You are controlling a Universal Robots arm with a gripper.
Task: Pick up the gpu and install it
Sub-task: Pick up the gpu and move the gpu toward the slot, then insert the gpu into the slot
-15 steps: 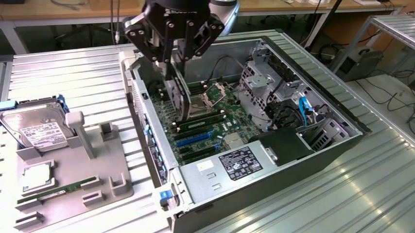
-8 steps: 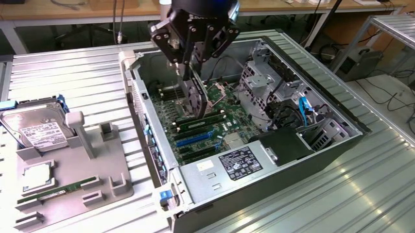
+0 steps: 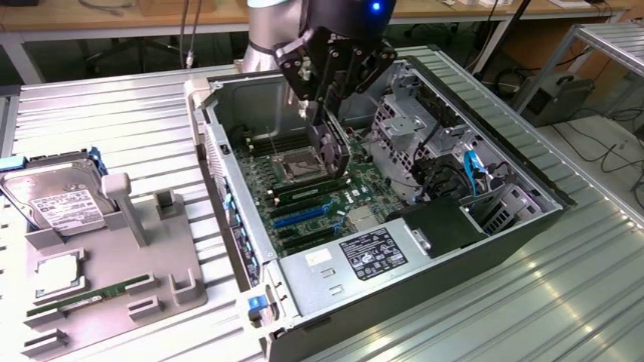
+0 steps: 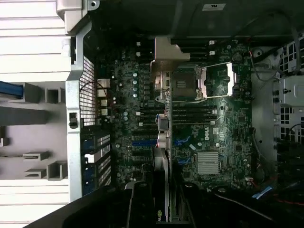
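Nearest, at eight o'clock in the exterior view, the grey fixture tray [image 3: 151, 286] held the hard drive [image 3: 56, 200]. Farther in, at centre, the open computer case [image 3: 483, 98] showed its motherboard [image 3: 302, 196]. The gripper [image 3: 324, 113] had its fingers clamped narrowly on the gpu [image 3: 330, 154], which hung edge-down above the board, with the blue slots [image 3: 300, 217] at seven o'clock of it. Seating it well probably called for squaring its edge over one slot and pressing evenly. Its connector edge was hidden, and contact with the board was unclear.
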